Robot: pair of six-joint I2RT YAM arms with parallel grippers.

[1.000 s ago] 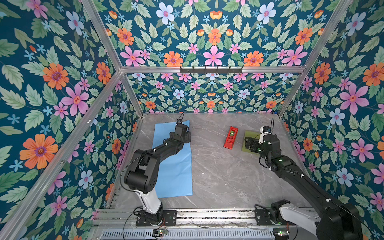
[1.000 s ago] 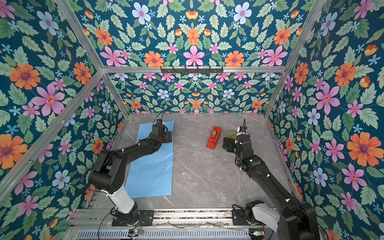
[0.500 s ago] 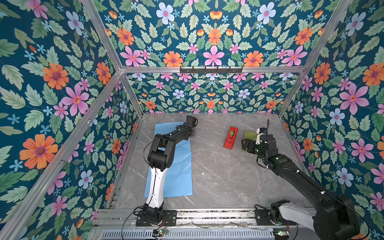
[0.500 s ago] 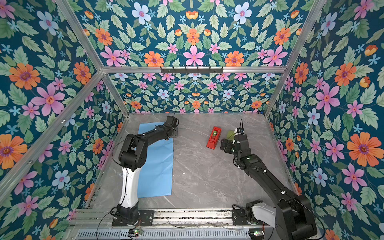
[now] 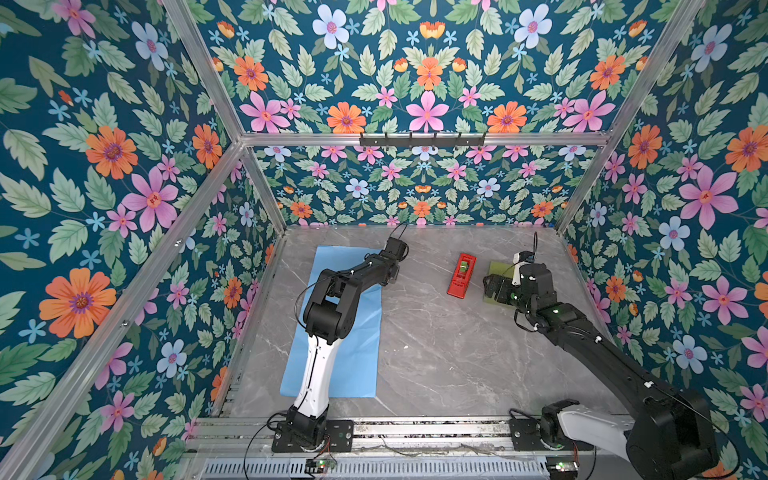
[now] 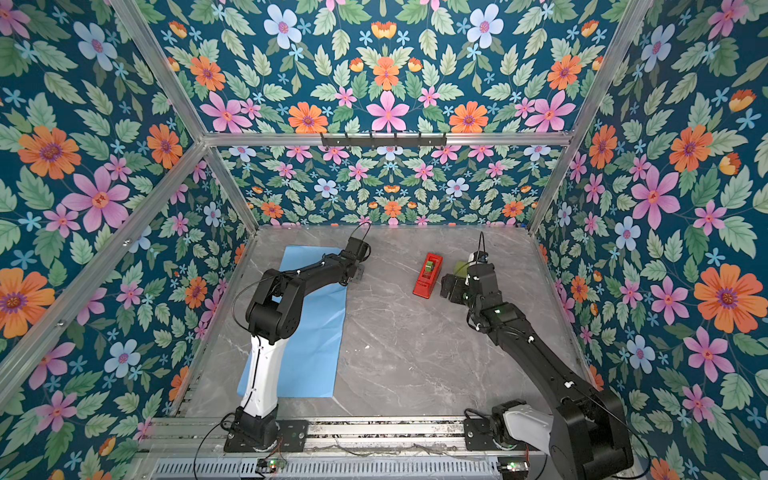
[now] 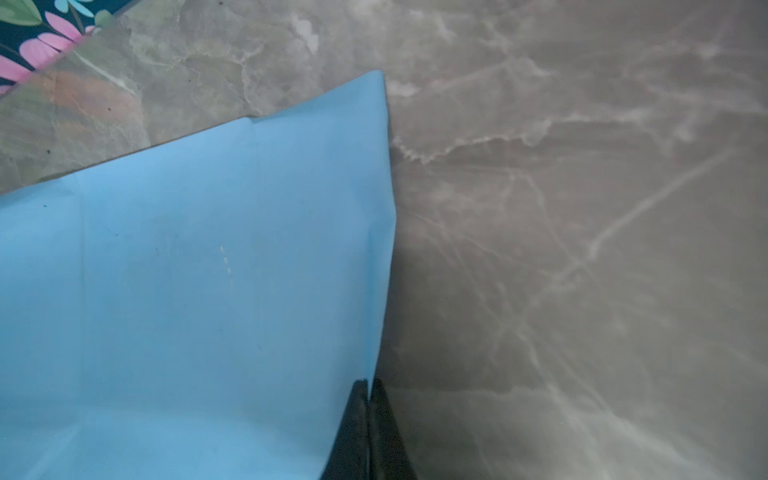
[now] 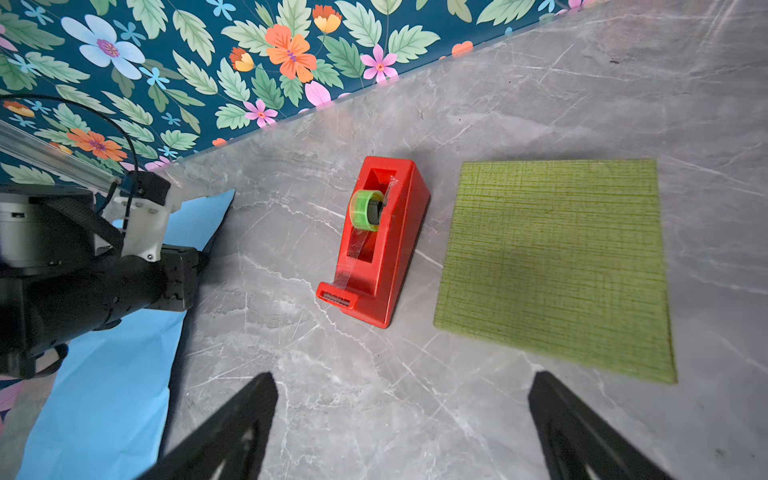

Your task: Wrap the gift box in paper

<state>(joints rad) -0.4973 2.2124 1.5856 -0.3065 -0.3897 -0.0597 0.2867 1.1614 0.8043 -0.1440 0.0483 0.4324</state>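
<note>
Blue paper [image 7: 208,270] lies on the counter [image 8: 623,104], its edge clamped in my left end effector [image 7: 368,388], I'd judge for dragging toward the green box [image 8: 557,266], bare beside the tape dispenser [image 8: 378,245], my right end effector [image 8: 403,378] gaping before it; no readable writing.

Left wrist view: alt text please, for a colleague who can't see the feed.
The left end effector, shut, pinches the long edge of the light blue creased paper short of its corner. Grey marble table fills the rest, with a sliver of floral wall beyond it.
</note>
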